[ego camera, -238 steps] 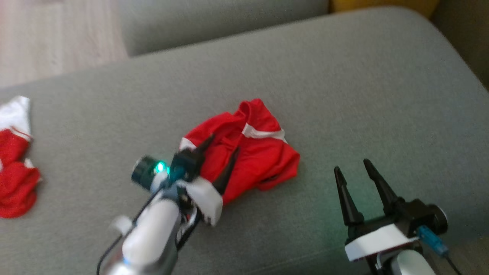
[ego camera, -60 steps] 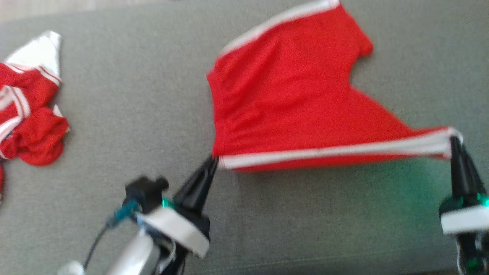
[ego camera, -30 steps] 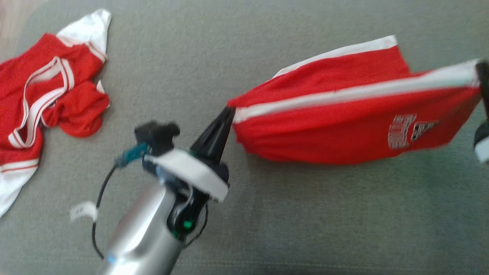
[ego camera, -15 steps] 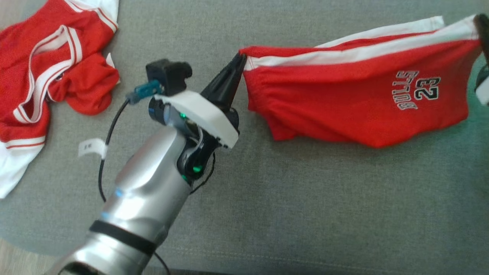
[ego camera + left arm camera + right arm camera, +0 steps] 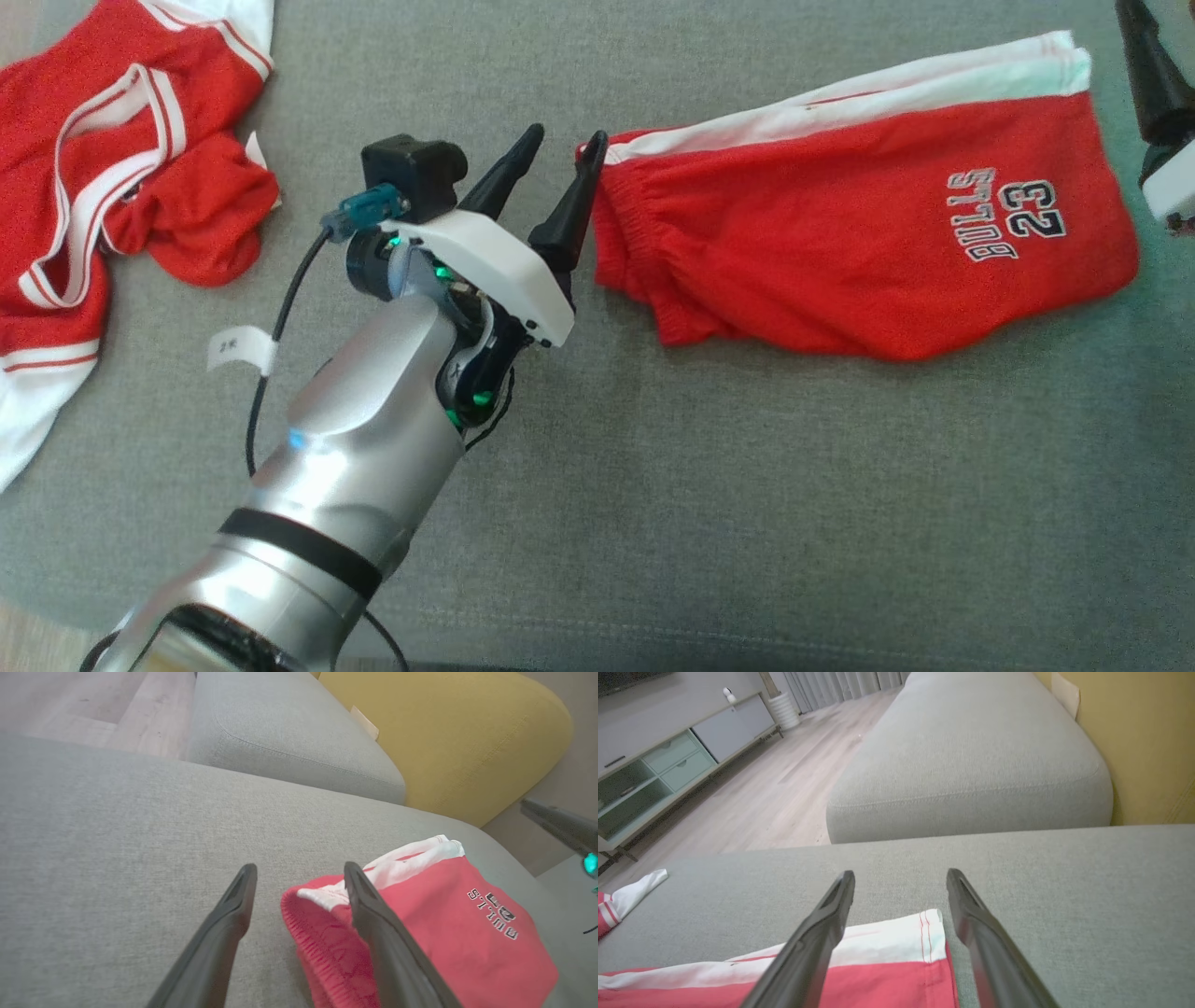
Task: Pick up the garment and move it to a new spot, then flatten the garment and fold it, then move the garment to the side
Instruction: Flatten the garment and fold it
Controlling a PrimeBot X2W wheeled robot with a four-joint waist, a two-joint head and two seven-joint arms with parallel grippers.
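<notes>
Red shorts (image 5: 868,243) flat on the grey sofa cushion (image 5: 747,513), both grippers spread wide and empty!
Left gripper (image 5: 566,136) sits at the gathered waistband end, one finger right at its corner, while the right gripper (image 5: 900,875) hovers over the white-striped hem end. The waistband looks bunched and the lower edge sags unevenly, so I'd smooth those first. Then pinch both layers together, well inside the corners, and keep clear of the jersey (image 5: 121,159) off to the left.

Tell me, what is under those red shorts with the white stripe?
The red white-striped shorts lie on the grey fabric sofa cushion, visible all around them. Anything directly beneath is covered.
</notes>
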